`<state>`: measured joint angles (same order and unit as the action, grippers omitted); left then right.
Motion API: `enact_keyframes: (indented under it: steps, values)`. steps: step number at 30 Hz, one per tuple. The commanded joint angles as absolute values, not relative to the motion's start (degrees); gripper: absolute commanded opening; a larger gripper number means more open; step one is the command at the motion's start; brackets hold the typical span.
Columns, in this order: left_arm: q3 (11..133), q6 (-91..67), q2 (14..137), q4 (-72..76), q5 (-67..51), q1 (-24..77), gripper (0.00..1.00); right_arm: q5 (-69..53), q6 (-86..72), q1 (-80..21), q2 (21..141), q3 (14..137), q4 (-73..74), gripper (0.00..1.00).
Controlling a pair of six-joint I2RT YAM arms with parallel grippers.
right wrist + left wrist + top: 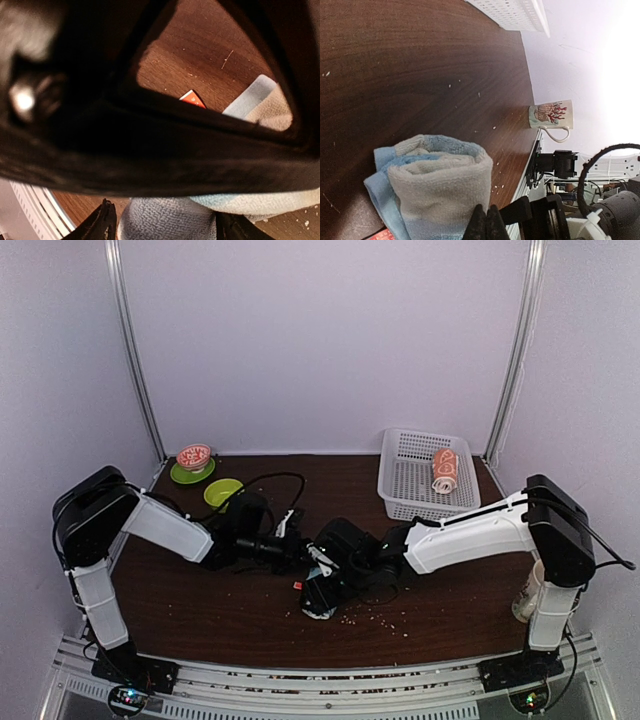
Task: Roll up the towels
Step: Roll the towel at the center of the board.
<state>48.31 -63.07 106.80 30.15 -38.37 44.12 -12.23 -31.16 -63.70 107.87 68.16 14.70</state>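
Left claw (pixel 485 225) pressed together, tips against blue towel (pixel 435 185) rolled just ahead; right claw (pixel 167 227) spread astride it. Soft, light, likely to spring open: best pinched across loose edge.

Soft, even, slightly dim in top view. Blown out white at right in left wrist view, sharp on rolled light-blue terry towel (pixel 440 190). Dark, heavily blurred foreground across right wrist view.
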Motion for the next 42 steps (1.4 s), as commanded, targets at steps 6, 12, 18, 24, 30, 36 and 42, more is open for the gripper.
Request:
enact_keyframes:
  steps: [6, 12, 18, 24, 30, 36, 42]
  values:
    - [47.70, -62.81, 101.90, 34.24, -39.32, 44.16, 0.00, -13.12, -30.47, -63.29, 109.73, 68.93, 15.81, 0.69]
    - [52.19, -60.42, 107.66, 30.26, -41.34, 46.09, 0.00, -12.92, -30.59, -63.28, 109.52, 69.03, 16.00, 0.69]
    - [51.99, -61.73, 113.19, 32.29, -42.28, 46.68, 0.00, -12.60, -30.44, -63.29, 108.63, 68.72, 16.31, 0.69]
    - [52.87, -59.85, 115.95, 29.10, -41.47, 46.58, 0.00, -11.32, -30.97, -63.28, 106.15, 68.48, 16.77, 0.70]
    - [51.83, -61.01, 118.23, 30.04, -40.26, 46.16, 0.00, -9.49, -31.35, -63.23, 101.81, 66.02, 18.69, 0.71]
    - [52.49, -61.66, 120.20, 30.36, -40.30, 46.06, 0.00, -7.78, -32.25, -63.12, 96.18, 63.77, 20.65, 0.72]
    - [49.85, -63.02, 118.95, 32.53, -39.24, 45.63, 0.00, -6.00, -43.53, -59.15, 89.86, 55.90, 12.40, 0.70]
